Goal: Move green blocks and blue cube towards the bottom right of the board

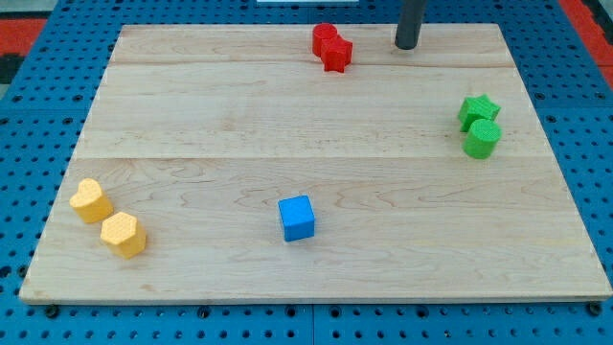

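A blue cube (297, 218) sits on the wooden board at the lower middle. Two green blocks touch each other at the view's right: a star-shaped one (477, 110) and a round cylinder (482, 138) just below it. My tip (407, 45) is the lower end of a dark rod near the view's top, right of centre. It stands well above and left of the green blocks and far up and right of the blue cube, touching no block.
Two red blocks (331, 47) lie together near the top edge, left of my tip. Two yellow blocks (91, 200) (124, 235) lie at the lower left. The wooden board (287, 125) rests on a blue perforated surface.
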You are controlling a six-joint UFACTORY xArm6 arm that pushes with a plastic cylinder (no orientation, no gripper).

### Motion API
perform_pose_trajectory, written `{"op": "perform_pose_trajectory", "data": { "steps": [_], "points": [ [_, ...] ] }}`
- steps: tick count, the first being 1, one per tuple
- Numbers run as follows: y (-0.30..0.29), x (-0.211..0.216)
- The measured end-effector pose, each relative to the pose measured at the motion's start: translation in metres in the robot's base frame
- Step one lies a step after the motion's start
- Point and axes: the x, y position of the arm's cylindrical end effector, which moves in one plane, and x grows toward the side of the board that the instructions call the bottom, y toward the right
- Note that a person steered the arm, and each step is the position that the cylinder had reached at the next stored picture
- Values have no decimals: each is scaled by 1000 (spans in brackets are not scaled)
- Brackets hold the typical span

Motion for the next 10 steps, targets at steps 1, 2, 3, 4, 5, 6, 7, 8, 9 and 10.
{"op": "perform_pose_trajectory", "data": {
  "steps": [1, 2, 3, 4, 5, 6, 7, 8, 9, 10],
  "points": [
    [0, 7],
    [26, 68],
    [75, 72],
    [76, 131],
    [63, 192],
    [54, 250],
    [51, 260],
    [5, 232],
    [-57, 199],
    [-125, 194]
  ]
}}
